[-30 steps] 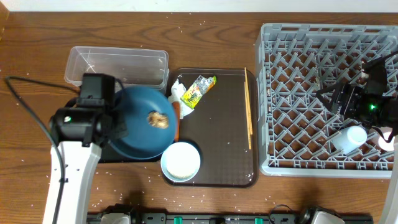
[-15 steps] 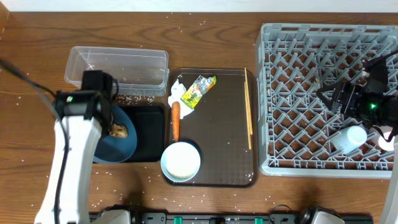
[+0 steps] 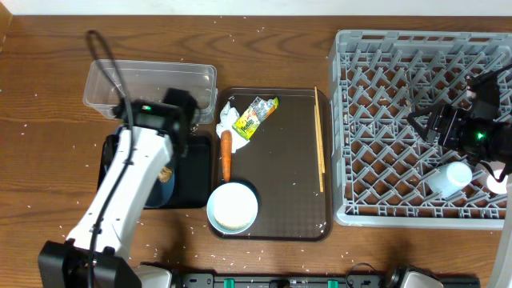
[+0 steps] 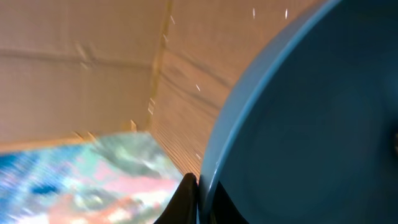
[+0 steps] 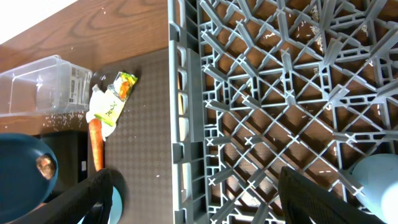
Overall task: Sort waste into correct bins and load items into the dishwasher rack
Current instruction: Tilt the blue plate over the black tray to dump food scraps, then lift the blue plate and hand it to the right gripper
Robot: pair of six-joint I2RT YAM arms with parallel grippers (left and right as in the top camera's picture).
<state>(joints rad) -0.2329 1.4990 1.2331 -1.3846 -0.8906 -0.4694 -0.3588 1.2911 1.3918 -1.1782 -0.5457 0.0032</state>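
Left pincer, wrist view: clamped shut on rim of dark-blue plate; two black fingers visible at plate edge.
Plate attitude: tilted steeply, filling frame right of pincer.
Right pincer, wrist view: spread wide, holding nothing, poised over grey rack.
Pale cup: in rack, just beyond finger at frame right.
Carrot, wrapper, clear tub: well apart from pincer, past finger at frame left.
Overhead, left arm: over black tray; brown lump touching plate, under arm, near pincer.
Overhead, bowl and chopsticks: on brown tray, between the two pincers.
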